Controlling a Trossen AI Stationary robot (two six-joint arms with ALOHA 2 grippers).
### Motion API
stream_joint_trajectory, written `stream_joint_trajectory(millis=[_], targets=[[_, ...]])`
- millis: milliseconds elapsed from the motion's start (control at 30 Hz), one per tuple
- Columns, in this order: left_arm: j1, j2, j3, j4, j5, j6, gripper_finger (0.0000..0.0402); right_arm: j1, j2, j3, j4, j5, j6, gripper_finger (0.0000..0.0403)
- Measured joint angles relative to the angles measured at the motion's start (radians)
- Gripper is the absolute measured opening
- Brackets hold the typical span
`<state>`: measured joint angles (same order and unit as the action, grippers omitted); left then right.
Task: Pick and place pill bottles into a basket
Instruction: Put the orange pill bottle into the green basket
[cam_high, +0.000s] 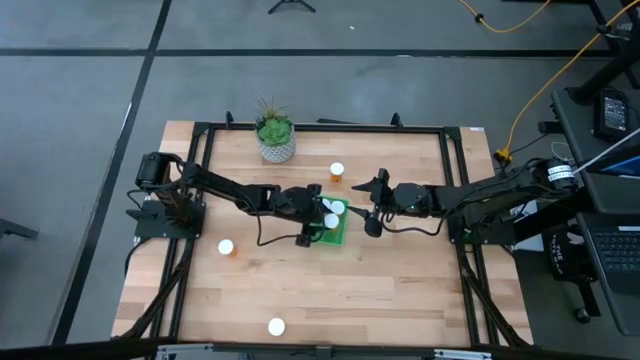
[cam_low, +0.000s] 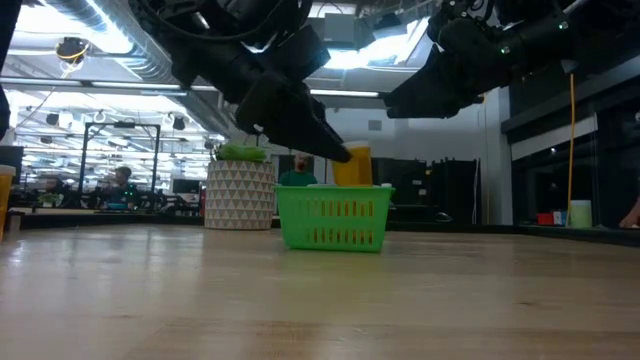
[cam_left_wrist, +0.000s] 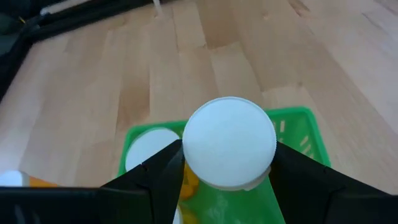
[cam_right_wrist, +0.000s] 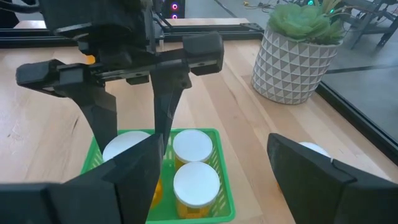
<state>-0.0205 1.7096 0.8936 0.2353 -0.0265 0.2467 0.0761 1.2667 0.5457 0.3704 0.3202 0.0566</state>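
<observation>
Overhead, left gripper sits above the green basket at table centre, fingers pinching a pill bottle by its sides. Held bottle is upright, long axis vertical, white cap facing up toward the wrist camera; the low view shows its orange body reaching down behind the basket's front rim. Inside the basket, two bottles stand upright, caps up, in a row. Right gripper hovers just beside the basket's right edge, fingers spread wide, holding nothing. Three bottles remain out on the wood, well apart: one near the white patterned pot with plant, one toward the left side, one near the front edge. Table is light wood planks.
</observation>
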Motion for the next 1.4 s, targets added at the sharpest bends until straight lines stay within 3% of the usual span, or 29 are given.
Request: stream_joint_trajectory(millis=[333, 567, 700, 1400], targets=[[0.0, 0.042, 0.012, -0.013, -0.002, 0.003, 0.021, 0.0, 0.0, 0.0, 0.0, 0.0, 0.014, 0.0291], [-0.006, 0.127, 0.09, -0.078, -0.027, 0.055, 0.021, 0.0, 0.0, 0.0, -0.001, 0.0, 0.014, 0.0291], [-0.006, 0.135, 0.109, -0.107, -0.069, 0.063, 0.021, 0.0, 0.0, 0.0, -0.009, 0.0, 0.014, 0.0291], [-0.006, 0.137, 0.105, -0.082, -0.059, 0.081, 0.0218, 0.0, 0.0, 0.0, -0.024, 0.0, 0.018, 0.0291]])
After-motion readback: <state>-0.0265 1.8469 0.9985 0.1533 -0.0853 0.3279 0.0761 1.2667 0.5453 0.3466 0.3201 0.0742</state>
